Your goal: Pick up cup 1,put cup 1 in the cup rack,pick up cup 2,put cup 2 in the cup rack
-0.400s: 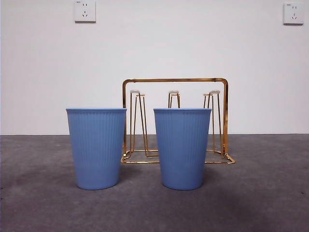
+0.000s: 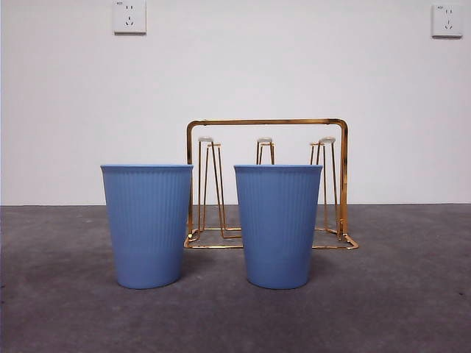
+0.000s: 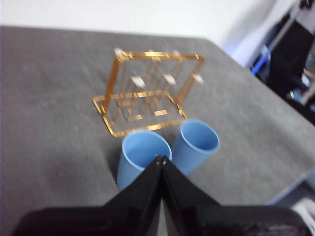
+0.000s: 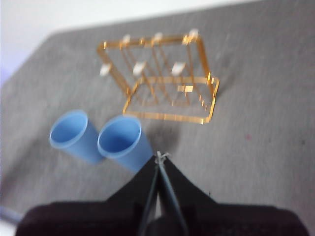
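Note:
Two blue ribbed cups stand upright on the grey table: one on the left (image 2: 147, 224) and one on the right (image 2: 278, 224). The gold wire cup rack (image 2: 266, 184) with white-tipped prongs stands behind them, with no cup on it. In the left wrist view my left gripper (image 3: 161, 160) is shut and empty, high above the cups (image 3: 142, 152) (image 3: 197, 142) with the rack (image 3: 147, 93) beyond. In the right wrist view my right gripper (image 4: 161, 156) is shut and empty, above the cups (image 4: 120, 140) (image 4: 74, 132) and rack (image 4: 165, 78). Neither arm shows in the front view.
A white wall with two sockets (image 2: 129, 16) (image 2: 447, 20) lies behind the table. The table's edge (image 3: 295, 191) shows in the left wrist view, with dark equipment (image 3: 290, 54) beyond it.

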Action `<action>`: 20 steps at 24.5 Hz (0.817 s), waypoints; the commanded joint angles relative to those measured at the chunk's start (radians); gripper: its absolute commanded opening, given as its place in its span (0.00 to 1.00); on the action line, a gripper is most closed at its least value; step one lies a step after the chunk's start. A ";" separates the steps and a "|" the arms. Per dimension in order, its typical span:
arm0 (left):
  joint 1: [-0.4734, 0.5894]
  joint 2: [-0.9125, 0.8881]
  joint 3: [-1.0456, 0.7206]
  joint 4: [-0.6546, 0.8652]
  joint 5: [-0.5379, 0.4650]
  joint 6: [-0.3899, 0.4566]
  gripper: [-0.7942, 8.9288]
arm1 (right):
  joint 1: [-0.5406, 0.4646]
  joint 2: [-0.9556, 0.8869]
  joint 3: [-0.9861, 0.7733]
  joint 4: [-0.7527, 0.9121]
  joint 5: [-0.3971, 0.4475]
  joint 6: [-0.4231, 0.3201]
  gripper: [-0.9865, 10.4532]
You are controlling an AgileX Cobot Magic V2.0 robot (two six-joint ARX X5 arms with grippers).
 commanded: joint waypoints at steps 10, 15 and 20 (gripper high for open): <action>-0.065 0.154 0.132 -0.189 0.004 0.146 0.08 | 0.000 0.172 0.159 -0.241 -0.027 -0.197 0.08; -0.066 0.171 0.132 -0.186 0.005 0.145 0.11 | 0.000 0.179 0.162 -0.233 -0.028 -0.196 0.12; -0.067 0.193 0.132 -0.155 0.005 0.143 0.76 | 0.001 0.205 0.162 -0.195 -0.140 -0.185 0.48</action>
